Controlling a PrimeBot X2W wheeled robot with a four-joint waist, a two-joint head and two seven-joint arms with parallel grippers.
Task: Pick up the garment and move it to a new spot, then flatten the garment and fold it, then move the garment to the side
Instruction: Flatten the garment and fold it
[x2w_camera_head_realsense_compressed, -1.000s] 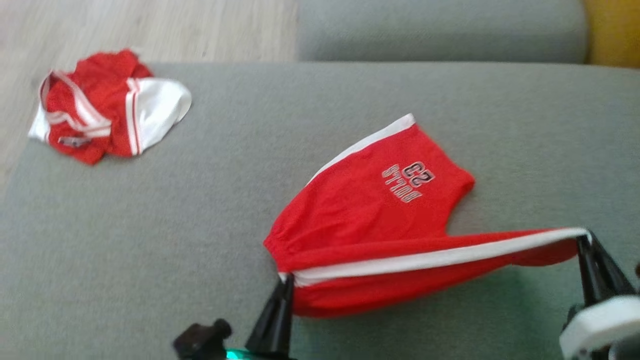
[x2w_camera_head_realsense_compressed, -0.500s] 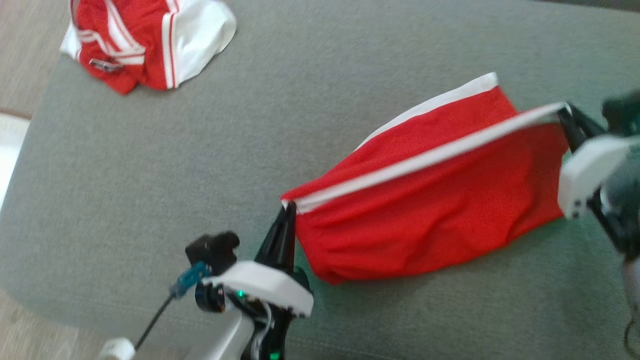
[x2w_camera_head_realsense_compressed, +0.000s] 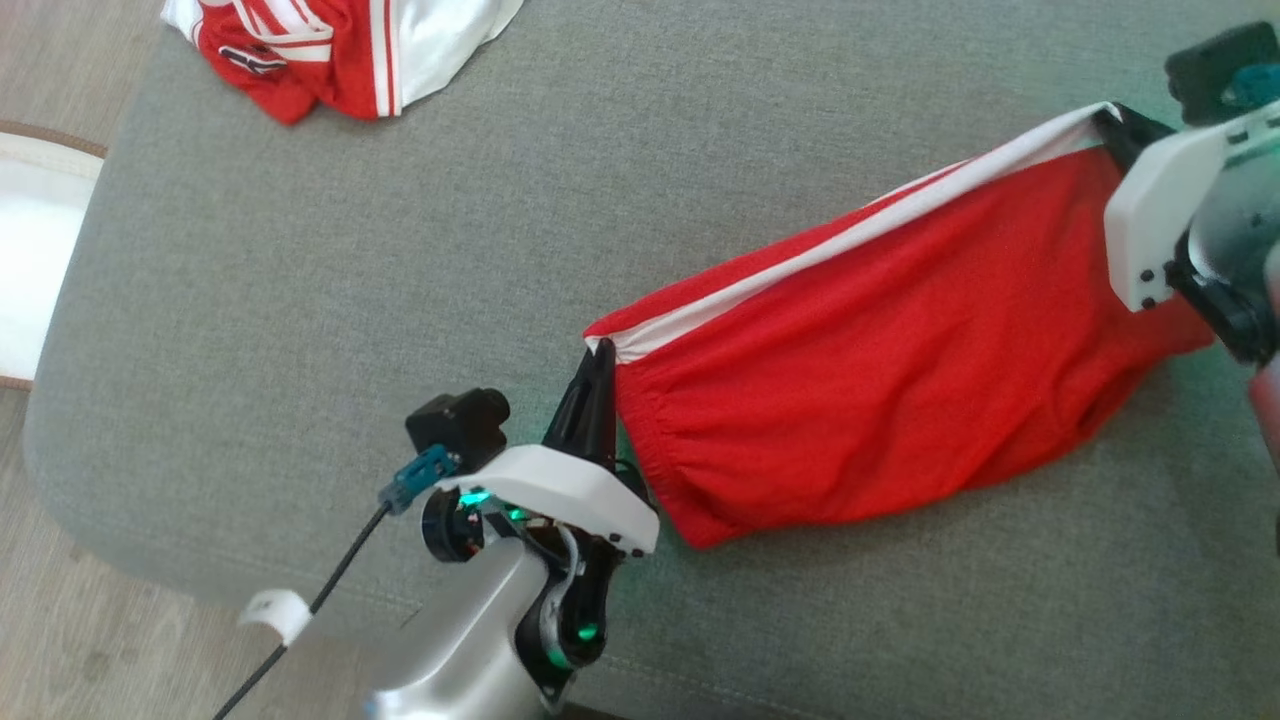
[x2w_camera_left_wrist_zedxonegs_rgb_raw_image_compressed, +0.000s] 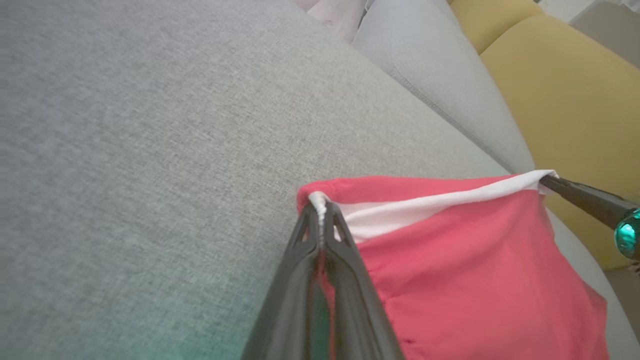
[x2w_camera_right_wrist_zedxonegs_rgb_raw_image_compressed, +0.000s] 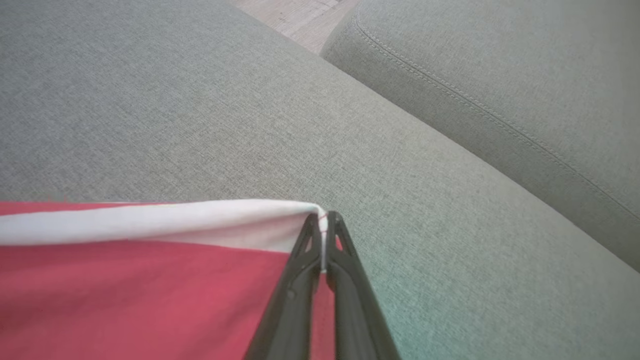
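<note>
Holding the red shorts (x2w_camera_head_realsense_compressed: 880, 370) strung between both arms over the grey cushion (x2w_camera_head_realsense_compressed: 300, 300), on its right half.

- Left gripper (x2w_camera_head_realsense_compressed: 598, 360): fingers pressed together on the corner where the white side stripe (x2w_camera_head_realsense_compressed: 850, 240) meets the gathered waistband. The wrist view shows the hem nipped right at the tips.
- Right gripper (x2w_camera_head_realsense_compressed: 1112, 125): also closed, pinching the other end of that stripe, nearer the cushion's far right edge.
- The stripe runs taut between the two pinches. The rest hangs below it as a slack red sheet, and its lower fold looks to rest on the cushion, though I cannot confirm contact.
- A crumpled red-and-white garment (x2w_camera_head_realsense_compressed: 340, 50) lies at the cushion's far left corner, well apart.

Handling, my read: the shorts are light, thin and fully limp, with no stiffness to help me. The fabric looks smooth, likely slick between hard fingers. Both bites are shallow, so extra tension along the stripe could pull a corner free. The best holds are the doubled hems and the elastic waistband, which are thicker and give the tips more to bite. The shorts are not fragile. The cushion's weave looks grippy, so dragging the cloth would bunch it. I would lay it down instead.
</note>
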